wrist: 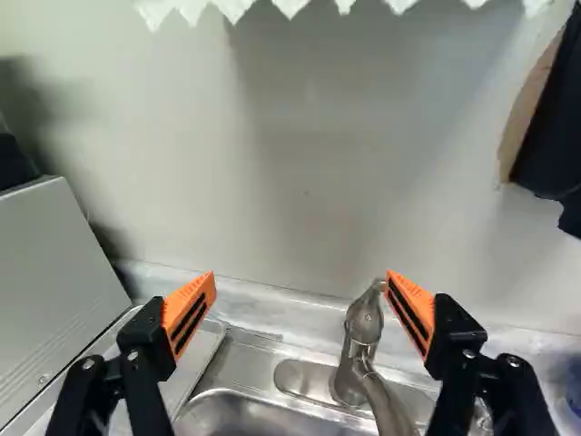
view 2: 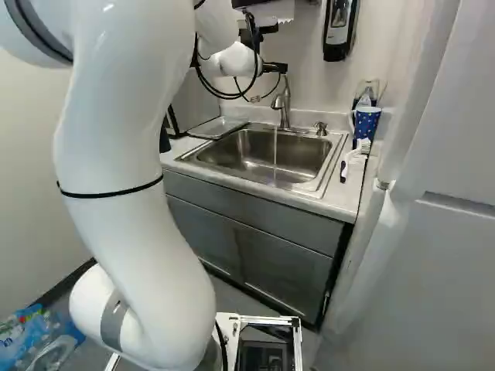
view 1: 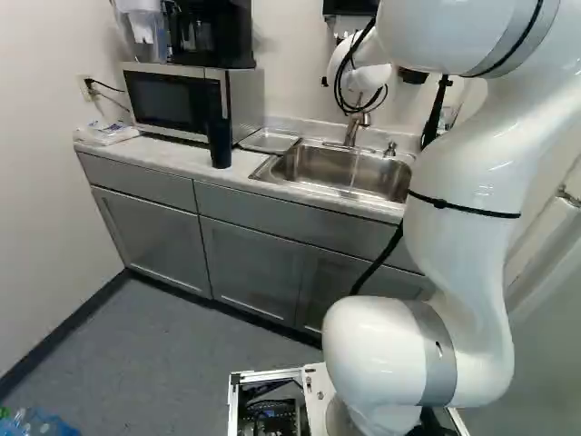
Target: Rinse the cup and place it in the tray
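- The hand [wrist: 300, 280] is spread wide and pinches nothing, its orange pads [wrist: 189, 313] well apart over the back of the sink
- The faucet [wrist: 354, 363] stands just ahead, close by one pad; I can't tell whether they touch
- Water [view 2: 275, 147] runs down into the sink [view 2: 302, 158], but I'd say the tap isn't done yet
- My guess at the next move: stay up at the faucet and work at its handle over the sink
- That cup [view 2: 366, 122], blue with pale spots, is upright at the back corner of the surface [view 1: 163, 154], at the right of the right base view
- The metal tray [view 1: 269, 140] lies between the sink and the microwave [view 1: 172, 98]
- A tall dark tumbler [view 1: 219, 143] stands in front of the microwave, a coffee maker [view 1: 211, 34] on top
- Farther out, a soap dispenser [view 2: 339, 29] hangs on the wall and wrapped bottles [view 2: 39, 340] sit on the floor
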You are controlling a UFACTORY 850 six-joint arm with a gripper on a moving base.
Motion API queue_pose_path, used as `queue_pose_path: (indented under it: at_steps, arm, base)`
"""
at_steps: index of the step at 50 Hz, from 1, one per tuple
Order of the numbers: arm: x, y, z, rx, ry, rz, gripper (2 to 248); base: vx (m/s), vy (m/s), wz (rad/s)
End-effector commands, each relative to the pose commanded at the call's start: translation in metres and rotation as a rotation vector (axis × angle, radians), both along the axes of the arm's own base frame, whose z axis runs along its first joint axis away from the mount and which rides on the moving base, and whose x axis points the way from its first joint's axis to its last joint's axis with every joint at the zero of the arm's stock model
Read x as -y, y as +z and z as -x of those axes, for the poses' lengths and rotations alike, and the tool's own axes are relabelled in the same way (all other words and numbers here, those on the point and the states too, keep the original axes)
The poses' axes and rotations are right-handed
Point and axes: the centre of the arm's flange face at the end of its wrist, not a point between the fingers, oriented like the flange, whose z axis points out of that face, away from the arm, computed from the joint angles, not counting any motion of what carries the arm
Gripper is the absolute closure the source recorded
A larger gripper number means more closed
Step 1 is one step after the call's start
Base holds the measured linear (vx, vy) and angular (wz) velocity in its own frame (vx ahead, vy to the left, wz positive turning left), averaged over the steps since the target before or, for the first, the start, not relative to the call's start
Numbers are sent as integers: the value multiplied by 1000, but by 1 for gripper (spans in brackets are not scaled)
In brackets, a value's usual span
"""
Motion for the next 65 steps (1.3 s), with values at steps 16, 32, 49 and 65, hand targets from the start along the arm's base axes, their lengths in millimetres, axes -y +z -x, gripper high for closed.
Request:
queue_pose_path:
  at_steps: [16, 32, 49, 65]
  arm:
    - [-2, 12, 35, -62, -8, -12, 3]
    - [-2, 0, 72, -225, -16, -35, 3]
    - [1, -15, 113, -404, -35, -60, 3]
    - [8, -27, 152, -569, -66, -89, 3]
  base:
    - [0, 0, 0]
    - [0, 0, 0]
    - [0, 0, 0]
    - [0, 0, 0]
